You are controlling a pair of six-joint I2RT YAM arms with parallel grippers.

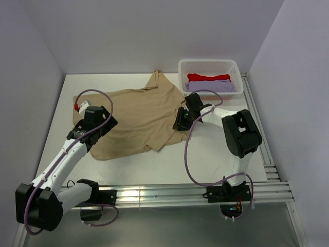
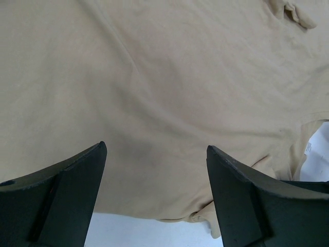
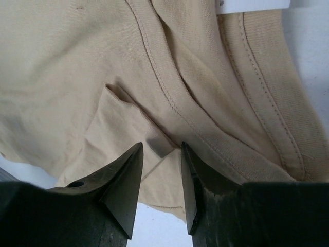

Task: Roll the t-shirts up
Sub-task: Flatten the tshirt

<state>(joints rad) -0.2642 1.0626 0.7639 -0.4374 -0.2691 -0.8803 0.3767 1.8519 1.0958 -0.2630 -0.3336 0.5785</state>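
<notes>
Overhead view: a white table [image 1: 154, 164] stands in a booth of plain pale walls [image 1: 154, 31], with metal rails [image 1: 169, 194] along its near edge at the bottom of the frame. A tan t-shirt [image 1: 139, 118] lies spread flat across the middle. At upper right a white basket [image 1: 208, 63] holds a red t-shirt [image 1: 208, 77] and a lavender t-shirt [image 1: 211, 86], both well apart from the arms' tips. The left pincer [image 1: 102, 123] sits over the tan shirt's left edge. The right pincer [image 1: 181, 119] sits at its right edge.

Left wrist view: tan cloth fills almost the whole frame, with a strip of white table along the bottom. The left pincer [image 2: 156, 147] stands wide open over the cloth, its two dark fingers [image 2: 67, 195] far apart and gripping nothing.

Right wrist view: folded seams and hems of the tan shirt run from the frame's centre to the right, and a white label [image 3: 252, 5] shows at the top edge. Bare table appears at the right and bottom. The right pincer [image 3: 161, 147] has a narrow gap, with a small fold of cloth lying between its tips. I cannot tell whether it pinches that fold.
</notes>
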